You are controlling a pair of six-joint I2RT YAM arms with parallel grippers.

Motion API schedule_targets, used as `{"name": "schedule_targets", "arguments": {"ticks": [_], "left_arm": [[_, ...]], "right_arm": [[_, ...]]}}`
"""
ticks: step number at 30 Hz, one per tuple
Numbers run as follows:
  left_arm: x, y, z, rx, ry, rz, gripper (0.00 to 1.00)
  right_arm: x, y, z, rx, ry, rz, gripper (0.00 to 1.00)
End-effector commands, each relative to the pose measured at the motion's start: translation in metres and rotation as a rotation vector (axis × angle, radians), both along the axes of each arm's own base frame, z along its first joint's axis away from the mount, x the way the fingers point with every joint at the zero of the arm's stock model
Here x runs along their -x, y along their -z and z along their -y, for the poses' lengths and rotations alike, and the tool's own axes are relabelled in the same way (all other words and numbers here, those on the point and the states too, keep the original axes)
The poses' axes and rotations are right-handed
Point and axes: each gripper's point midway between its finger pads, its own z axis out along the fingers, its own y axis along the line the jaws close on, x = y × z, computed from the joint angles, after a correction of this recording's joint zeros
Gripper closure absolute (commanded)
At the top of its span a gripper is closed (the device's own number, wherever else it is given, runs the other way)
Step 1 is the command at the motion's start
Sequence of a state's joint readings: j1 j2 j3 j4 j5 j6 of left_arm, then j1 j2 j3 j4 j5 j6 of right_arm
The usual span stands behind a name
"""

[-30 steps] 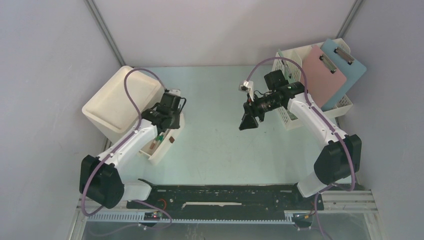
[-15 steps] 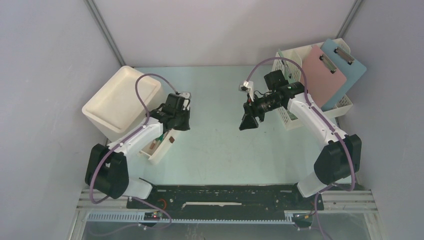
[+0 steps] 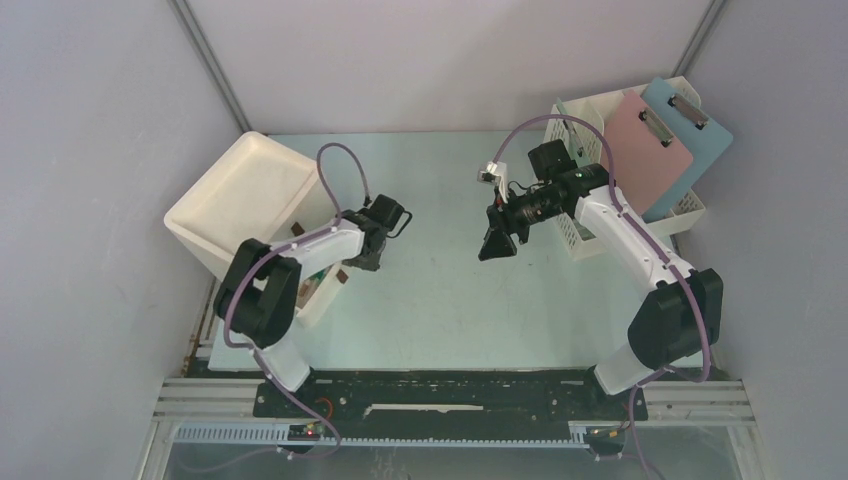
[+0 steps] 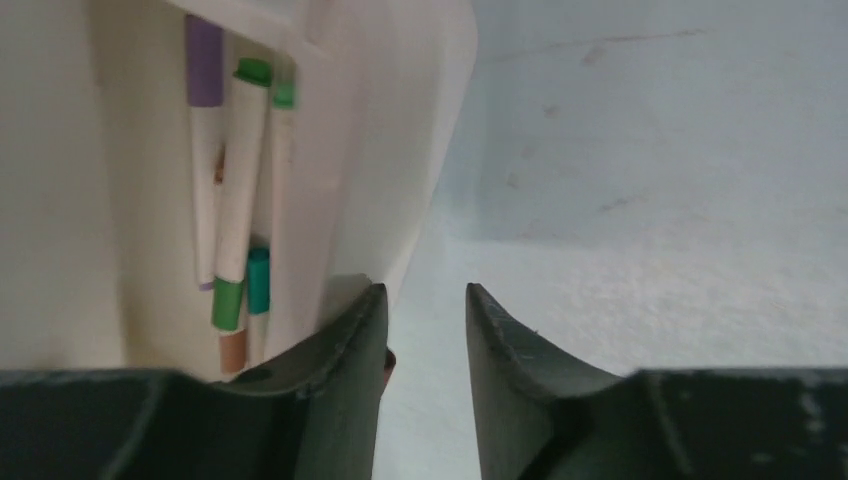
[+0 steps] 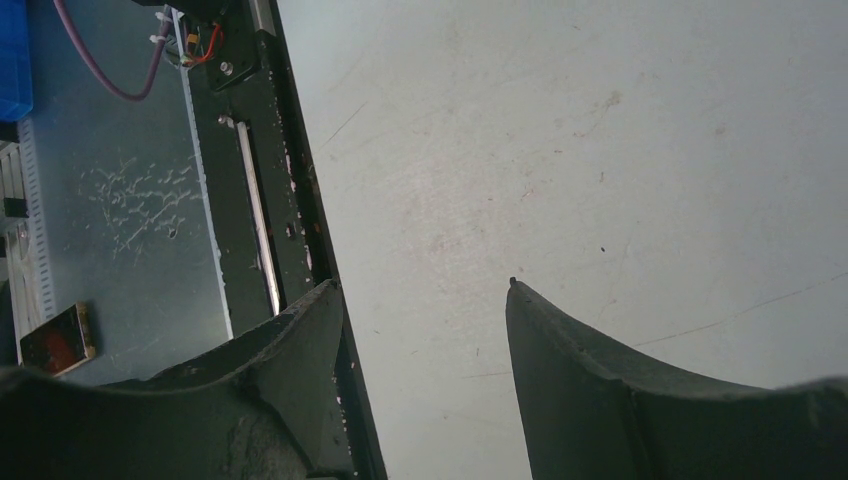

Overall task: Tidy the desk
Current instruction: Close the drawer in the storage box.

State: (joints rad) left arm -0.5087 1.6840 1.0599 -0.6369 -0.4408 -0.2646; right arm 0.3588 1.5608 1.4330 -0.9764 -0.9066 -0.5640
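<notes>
Worktop (image 3: 440,300): pale mint, fills the booth btwn grey walls, black rail at front.
L gripper (image 4: 425,295): jaws a bit apart, nothing in em, right beside white pen tray (image 4: 400,130) w/ markers (image 4: 243,180).
R gripper (image 5: 425,290): spread wide, holding nothing, over mid worktop.
Back right: file rack (image 3: 688,207) w/ pink clipboard (image 3: 650,155) + blue clipboard (image 3: 705,140).

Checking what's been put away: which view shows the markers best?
Left wrist: the markers lie close and mostly unobstructed in the white tray, with purple, green and teal caps. The top view shows only a sliver of them beside the left arm. The right wrist shows just desk and rail.
</notes>
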Motion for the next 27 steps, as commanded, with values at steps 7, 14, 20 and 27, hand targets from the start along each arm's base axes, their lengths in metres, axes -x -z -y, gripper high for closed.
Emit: {"name": "schedule_targets", "arguments": {"ticks": [7, 14, 20, 27], "left_arm": [[-0.031, -0.03, -0.056, -0.43, -0.076, 0.097, 0.16], [-0.047, -0.038, -0.061, -0.463, -0.086, 0.108, 0.07], [-0.051, -0.059, -0.056, -0.419, -0.091, 0.165, 0.07], [-0.049, -0.102, -0.044, -0.398, -0.072, 0.272, 0.07]], "right_arm": [[0.003, -0.014, 0.003, -0.017, -0.009, 0.065, 0.31], [0.003, -0.015, 0.004, -0.019, -0.006, 0.071, 0.31], [0.003, -0.016, 0.005, -0.02, -0.002, 0.072, 0.31], [0.003, -0.017, 0.005, -0.022, -0.006, 0.078, 0.31]]}}
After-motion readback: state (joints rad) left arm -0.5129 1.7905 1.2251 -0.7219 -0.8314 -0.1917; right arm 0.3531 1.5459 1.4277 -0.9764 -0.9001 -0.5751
